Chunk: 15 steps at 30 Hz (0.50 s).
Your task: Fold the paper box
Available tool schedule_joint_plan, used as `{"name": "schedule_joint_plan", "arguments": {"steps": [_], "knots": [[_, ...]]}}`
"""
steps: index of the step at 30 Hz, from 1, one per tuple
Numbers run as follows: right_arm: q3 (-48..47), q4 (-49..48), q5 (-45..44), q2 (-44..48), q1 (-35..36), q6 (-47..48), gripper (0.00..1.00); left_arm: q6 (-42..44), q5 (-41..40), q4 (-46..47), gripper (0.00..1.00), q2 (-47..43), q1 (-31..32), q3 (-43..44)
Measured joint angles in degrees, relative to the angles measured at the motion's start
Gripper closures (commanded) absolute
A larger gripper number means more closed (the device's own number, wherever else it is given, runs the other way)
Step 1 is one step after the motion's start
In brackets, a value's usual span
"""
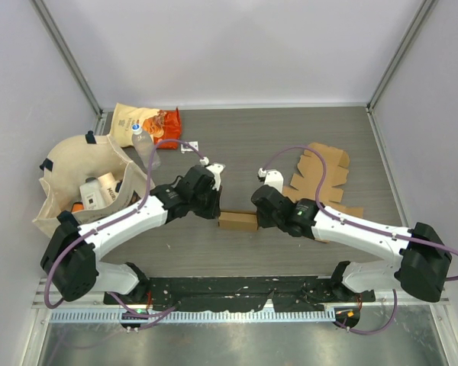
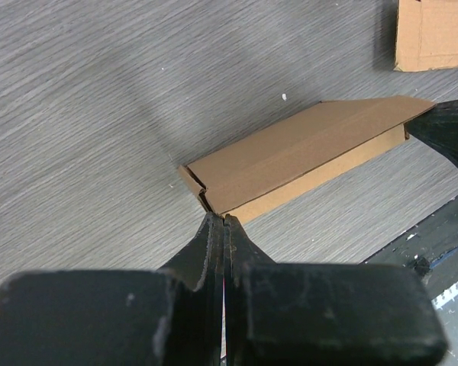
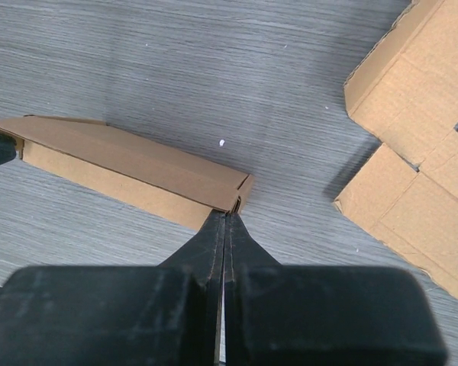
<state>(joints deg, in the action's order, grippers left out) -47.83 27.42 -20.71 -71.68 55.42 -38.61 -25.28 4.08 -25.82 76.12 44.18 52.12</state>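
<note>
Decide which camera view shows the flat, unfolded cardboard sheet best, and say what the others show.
Top external: the cardboard sheet shows most of its notched outline, its near edge under the right arm. The right wrist view cuts it off at the frame edge; the left wrist view catches one corner.

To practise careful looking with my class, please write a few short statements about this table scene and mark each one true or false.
1. The box lies between the left gripper and the right gripper, one at each end. True.
2. The right gripper is wide open. False: its fingers are pressed together at the end of the box.
3. Flat cardboard, not folded, lies to the right of the box. True.
4. The bottle stands on top of the box. False: it lies far off to the left, by the cloth bag.
</note>
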Motion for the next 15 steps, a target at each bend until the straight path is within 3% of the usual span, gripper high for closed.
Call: {"name": "schedule_joint_plan", "arguments": {"steps": [15], "knots": [[1.79,-2.67,-1.07,-0.02,0.50,6.51,0.99,-1.16,-1.53,-0.28,1.00,0.00,1.20,0.00]]}}
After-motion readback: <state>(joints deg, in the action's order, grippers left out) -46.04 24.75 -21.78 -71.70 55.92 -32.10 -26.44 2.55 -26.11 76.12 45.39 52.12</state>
